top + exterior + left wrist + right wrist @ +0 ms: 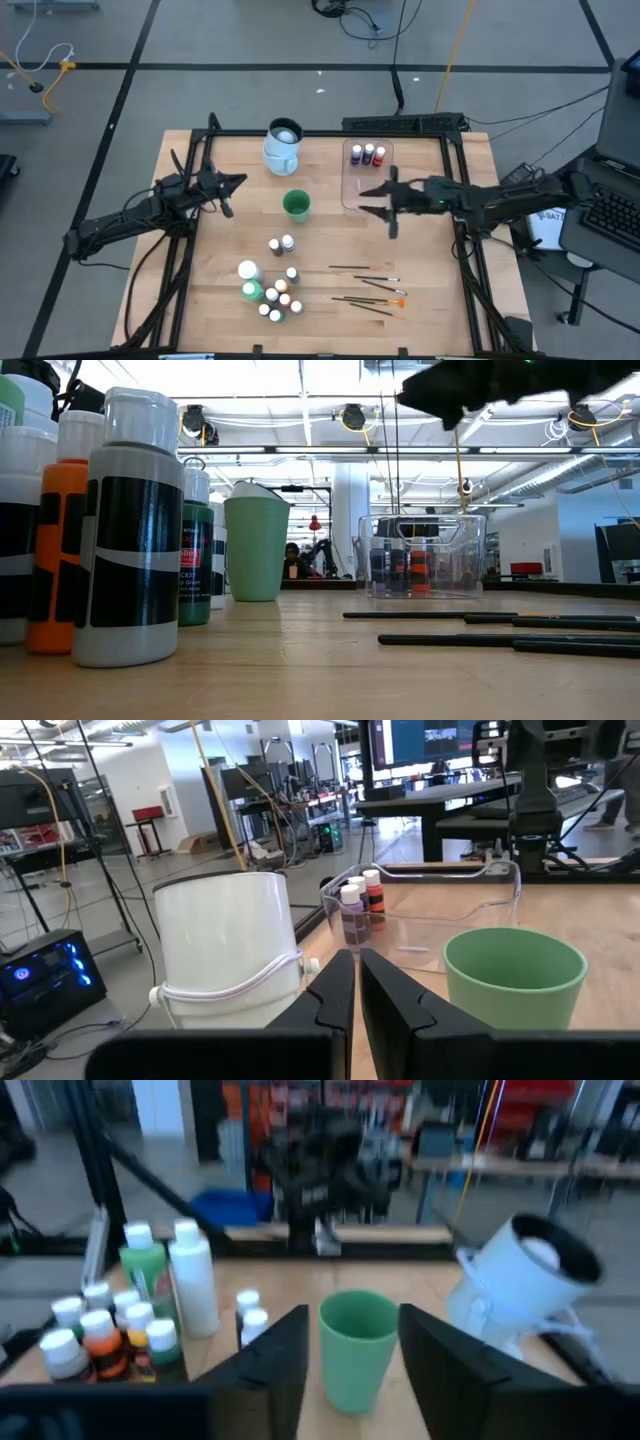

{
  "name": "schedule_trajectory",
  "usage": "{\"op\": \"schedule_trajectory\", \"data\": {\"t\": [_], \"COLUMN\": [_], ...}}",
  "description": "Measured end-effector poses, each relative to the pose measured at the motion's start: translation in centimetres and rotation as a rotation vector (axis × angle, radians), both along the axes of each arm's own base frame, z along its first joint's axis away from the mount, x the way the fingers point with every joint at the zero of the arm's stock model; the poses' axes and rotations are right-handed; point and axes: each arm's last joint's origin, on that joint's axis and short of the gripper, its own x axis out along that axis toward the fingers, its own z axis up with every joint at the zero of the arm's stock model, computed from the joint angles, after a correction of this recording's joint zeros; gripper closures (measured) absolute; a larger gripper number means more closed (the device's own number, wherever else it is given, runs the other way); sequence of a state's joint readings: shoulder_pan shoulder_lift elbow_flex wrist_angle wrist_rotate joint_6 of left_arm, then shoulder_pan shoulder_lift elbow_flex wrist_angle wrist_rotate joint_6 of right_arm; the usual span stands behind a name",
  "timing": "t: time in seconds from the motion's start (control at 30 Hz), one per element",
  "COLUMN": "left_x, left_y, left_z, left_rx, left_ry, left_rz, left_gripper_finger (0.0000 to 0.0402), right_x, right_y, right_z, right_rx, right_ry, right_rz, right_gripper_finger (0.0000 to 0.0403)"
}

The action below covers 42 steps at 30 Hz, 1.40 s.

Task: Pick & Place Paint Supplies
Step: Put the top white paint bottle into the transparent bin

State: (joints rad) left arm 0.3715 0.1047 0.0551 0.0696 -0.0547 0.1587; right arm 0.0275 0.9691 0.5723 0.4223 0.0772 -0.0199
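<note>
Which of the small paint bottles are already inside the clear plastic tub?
The three small bottles at the far end of the clear rectangular tub; all others stand on the bare wooden table.

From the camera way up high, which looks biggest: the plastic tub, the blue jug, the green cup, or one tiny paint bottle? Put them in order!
1. Plastic tub, the widest.
2. Blue jug.
3. Green cup, a bit smaller than the jug.
4. Tiny paint bottle, the smallest.
</note>
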Motion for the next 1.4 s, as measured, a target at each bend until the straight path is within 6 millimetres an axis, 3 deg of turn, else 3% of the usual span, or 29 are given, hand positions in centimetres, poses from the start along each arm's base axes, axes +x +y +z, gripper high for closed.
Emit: {"op": "schedule_trajectory", "data": {"t": [0.23, 0.4, 0.6, 0.77, 1.4], "left_x": [0.0, 0.0, 0.0, 0.0, 0.0], "left_y": [0.0, 0.0, 0.0, 0.0, 0.0], "left_z": [0.0, 0.0, 0.0, 0.0, -0.1], "left_rx": [-0.001, -0.003, -0.004, -0.003, -0.014], "left_ry": [-0.001, -0.003, -0.003, -0.003, 0.003], "left_rz": [0.000, 0.000, 0.000, 0.000, -0.001], "left_gripper_finger": [0.0376, 0.0376, 0.0376, 0.0376, 0.0376], "right_x": [-4.8, -6.8, -8.7, -9.7, -9.5], "right_y": [-1.5, -1.5, -1.7, -2.3, -2.5], "right_z": [-1.3, -3.6, -6.7, -6.1, -8.2], "right_rx": [-0.033, 0.011, 0.002, 0.014, 0.054], "right_ry": [-0.065, -0.164, -0.262, -0.374, -0.152], "right_rz": [-0.056, 0.052, 0.004, -0.047, -0.030], "right_gripper_finger": [0.0393, 0.0396, 0.0400, 0.0402, 0.0402]}}
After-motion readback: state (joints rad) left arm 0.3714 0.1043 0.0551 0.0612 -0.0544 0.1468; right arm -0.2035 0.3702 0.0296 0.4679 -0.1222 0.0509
